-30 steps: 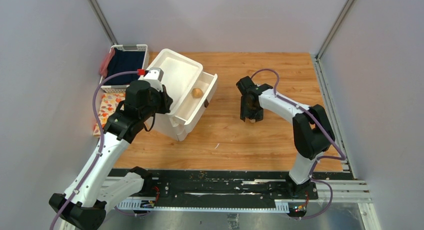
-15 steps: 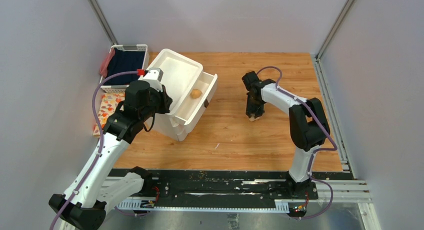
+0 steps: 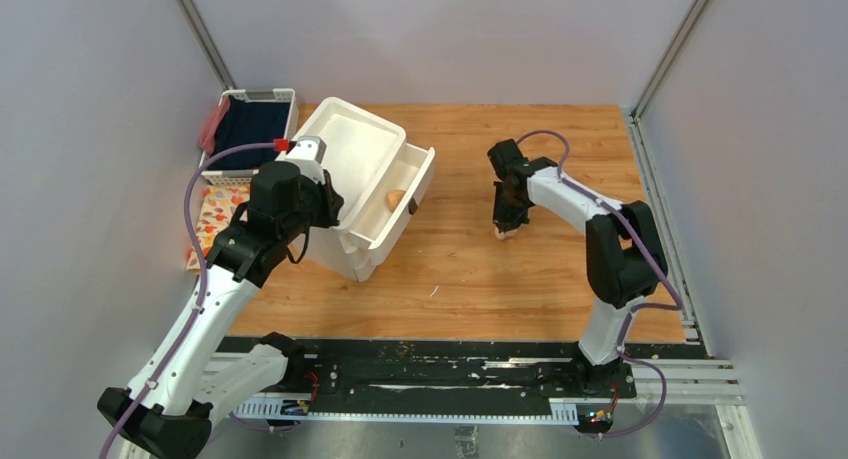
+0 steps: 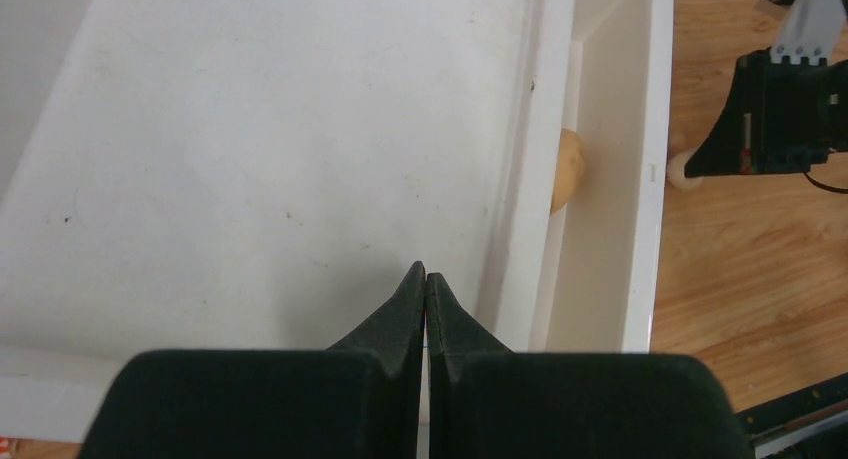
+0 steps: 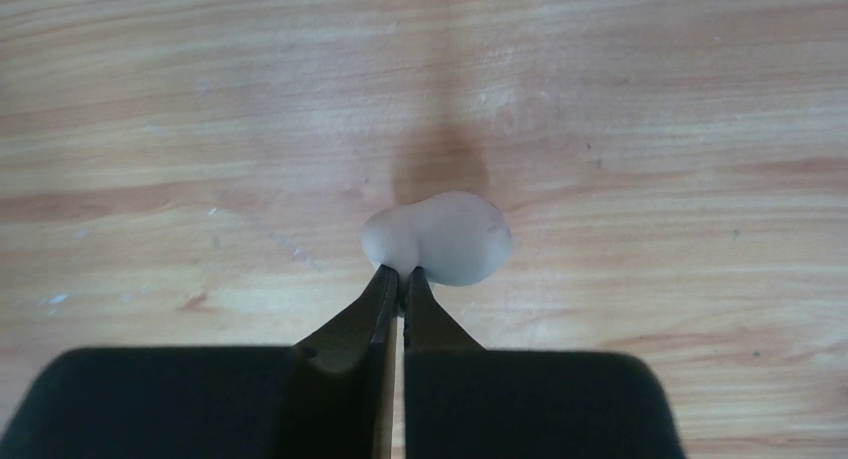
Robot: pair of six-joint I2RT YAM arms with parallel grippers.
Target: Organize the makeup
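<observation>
A pale, rounded makeup sponge lies on the wooden table. My right gripper is shut on its near edge, squeezing it thin. From above, that sponge peeks out just under the right gripper. A second, tan sponge sits in the pulled-out top drawer of the white drawer box, also seen as a tan sponge in the left wrist view. My left gripper is shut with nothing in it, just over the box's top by the drawer side.
A white basket with dark blue cloth stands at the back left, with a patterned cloth in front of it. A tiny pale speck lies on the table's near middle. Grey walls close in on three sides.
My right gripper has turned and closed from half open onto the pale sponge. The tan sponge has slid a little toward the drawer's near end. The left arm has not moved.
</observation>
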